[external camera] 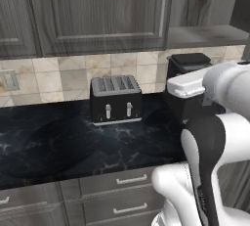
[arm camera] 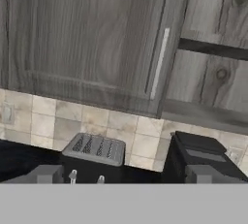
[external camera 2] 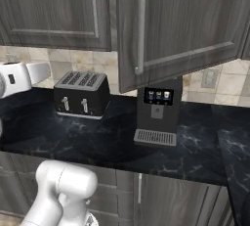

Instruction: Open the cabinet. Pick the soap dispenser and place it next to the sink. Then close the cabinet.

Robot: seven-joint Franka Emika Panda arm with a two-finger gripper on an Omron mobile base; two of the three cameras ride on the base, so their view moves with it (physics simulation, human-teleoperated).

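The cabinet (external camera: 97, 10) hangs over the counter. Its left door (arm camera: 87, 39) is shut, with a silver bar handle (arm camera: 159, 63) at its right edge. The right door (external camera 2: 180, 19) is swung out wide towards me, and its handle (external camera 2: 140, 32) faces the room. Behind it, the inside (arm camera: 213, 77) shows wood walls and a shelf (external camera: 205, 35); the part I see is bare. My gripper (arm camera: 125, 175) is open, its fingertips (arm camera: 46, 173) far apart, level with the tiled wall below the shut door. The soap dispenser and the sink are out of view.
A black four-slot toaster (external camera: 115, 98) stands on the dark marble counter (external camera: 73, 142) against the tiles. A black coffee machine (external camera 2: 157, 115) stands to its right, under the open door. Drawers (external camera: 117, 191) with short handles run below the counter edge. Wall outlets (external camera 2: 210, 78) sit on the backsplash.
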